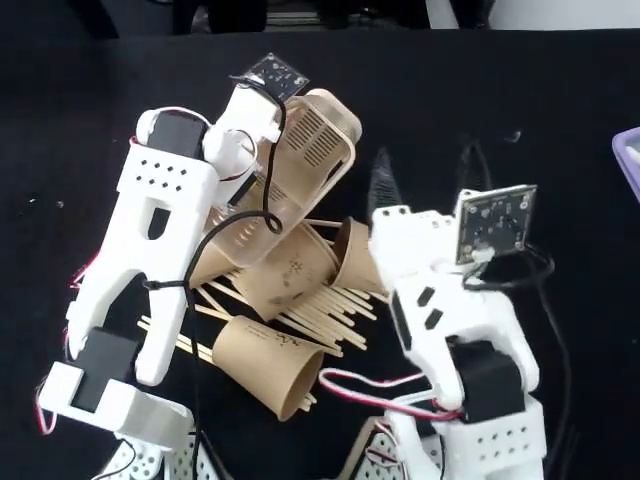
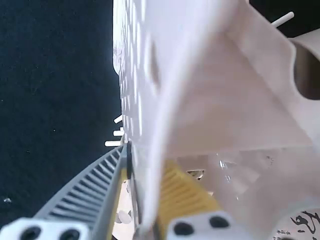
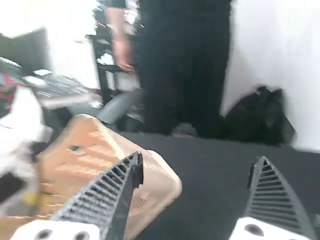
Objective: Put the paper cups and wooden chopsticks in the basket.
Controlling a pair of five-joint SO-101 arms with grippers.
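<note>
A tan slotted basket (image 1: 310, 140) is tipped on its side over the pile, and my left gripper (image 1: 250, 190) is shut on its wall. In the left wrist view that basket wall (image 2: 200, 100) runs between the left gripper's (image 2: 147, 160) two fingers. Several brown paper cups lie tumbled below the basket: one (image 1: 290, 270) at its mouth, one (image 1: 355, 255) to the right, one (image 1: 265, 360) nearest the front. Wooden chopsticks (image 1: 320, 310) fan out under them. My right gripper (image 1: 425, 175) stands open to the right of the basket, holding nothing; the right wrist view shows the gripper (image 3: 195, 170) beside the basket (image 3: 100, 165).
Black cloth covers the table (image 1: 100, 100). A purple container edge (image 1: 628, 160) sits at the far right. Both arm bases (image 1: 470, 420) crowd the front edge. Open cloth lies at the back left and back right.
</note>
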